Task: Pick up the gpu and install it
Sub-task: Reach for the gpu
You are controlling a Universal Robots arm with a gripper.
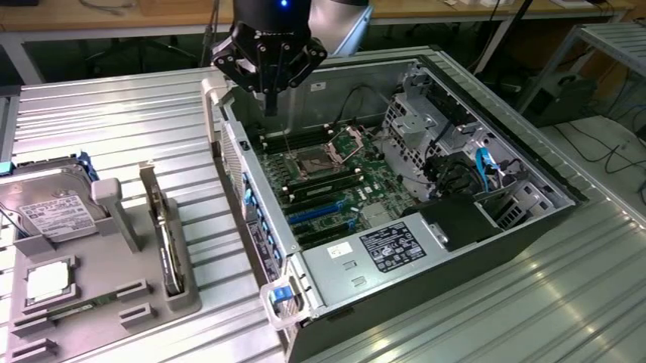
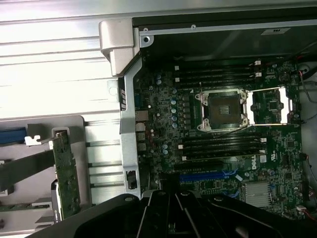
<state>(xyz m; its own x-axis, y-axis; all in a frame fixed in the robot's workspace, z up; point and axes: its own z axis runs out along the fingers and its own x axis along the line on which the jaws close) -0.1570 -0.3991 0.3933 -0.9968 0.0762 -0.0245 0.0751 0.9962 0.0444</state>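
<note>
room: wooden bench (image 1: pixel 424 9) along the back, cables (image 1: pixel 606 151) on the floor at the exterior view's right
table (image 1: pixel 121 113): ribbed metal sheet, strong glare
computer case (image 1: pixel 560 189): lies open on the table, motherboard (image 1: pixel 333 181) facing up
holder (image 1: pixel 131 249): grey rack beside the case, exterior view's left
gripper (image 1: pixel 271 110): over the case's far corner, fingers closed, empty
gpu (image 1: pixel 162 227): on edge in a holder slot, well apart from gripper
</note>
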